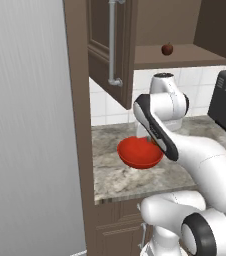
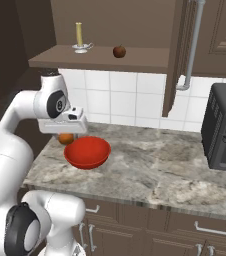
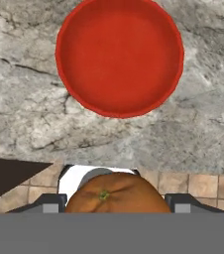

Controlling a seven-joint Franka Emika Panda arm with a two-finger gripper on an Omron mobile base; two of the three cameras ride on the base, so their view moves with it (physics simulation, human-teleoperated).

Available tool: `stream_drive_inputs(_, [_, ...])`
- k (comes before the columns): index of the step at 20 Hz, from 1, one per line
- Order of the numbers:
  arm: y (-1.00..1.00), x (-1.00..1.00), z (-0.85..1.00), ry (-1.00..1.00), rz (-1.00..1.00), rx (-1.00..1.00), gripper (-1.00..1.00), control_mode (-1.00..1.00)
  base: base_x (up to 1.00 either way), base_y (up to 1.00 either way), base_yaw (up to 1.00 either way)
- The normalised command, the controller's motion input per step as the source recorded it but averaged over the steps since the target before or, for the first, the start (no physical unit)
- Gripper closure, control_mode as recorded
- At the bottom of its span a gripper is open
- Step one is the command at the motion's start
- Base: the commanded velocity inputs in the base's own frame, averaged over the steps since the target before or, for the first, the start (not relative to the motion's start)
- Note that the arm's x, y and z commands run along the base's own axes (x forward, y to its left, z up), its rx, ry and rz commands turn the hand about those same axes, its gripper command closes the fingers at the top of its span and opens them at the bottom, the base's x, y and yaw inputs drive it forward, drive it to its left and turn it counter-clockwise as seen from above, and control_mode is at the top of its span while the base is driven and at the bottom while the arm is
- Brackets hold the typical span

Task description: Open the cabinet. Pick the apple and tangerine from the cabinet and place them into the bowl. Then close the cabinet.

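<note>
jaws pinching tangerine (image 3: 115, 194) | stem dimple faces hand camera | bowl (image 3: 119, 55) upright, mouth up

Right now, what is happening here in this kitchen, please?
The white robot arm holds the small orange tangerine between its fingers, next to the wide glossy red bowl on the grey stone counter; it is not yet over the bowl, which has nothing in it. The dark brown wooden wall cabinet is open, and the small dark red apple sits on its shelf near a yellow candle.
</note>
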Motion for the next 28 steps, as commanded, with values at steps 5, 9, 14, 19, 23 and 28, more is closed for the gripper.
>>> stream_drive_inputs(5, [0.0, 0.7, -0.19, 0.0, 0.0, 0.0, 1.0, -1.0, 0.0, 0.0, 0.0])
stream_drive_inputs(9, [0.0, 0.75, -0.28, 0.0, 0.0, 0.01, 1.0, -1.0, 0.0, 0.0, 0.0])
stream_drive_inputs(14, [0.0, 0.64, -0.45, 0.0, 0.0, 0.01, 1.0, -1.0, 0.0, 0.0, 0.0])
stream_drive_inputs(19, [0.0, 0.48, -0.59, 0.0, 0.0, 0.03, 1.0, -1.0, 0.0, 0.0, 0.0])
stream_drive_inputs(23, [-0.01, 0.16, -0.51, 0.0, 0.01, 0.05, 1.0, -1.0, 0.0, 0.0, 0.0])
stream_drive_inputs(28, [-0.01, 0.05, -0.35, -0.01, 0.0, 0.0, 1.0, -1.0, 0.0, 0.0, 0.0])
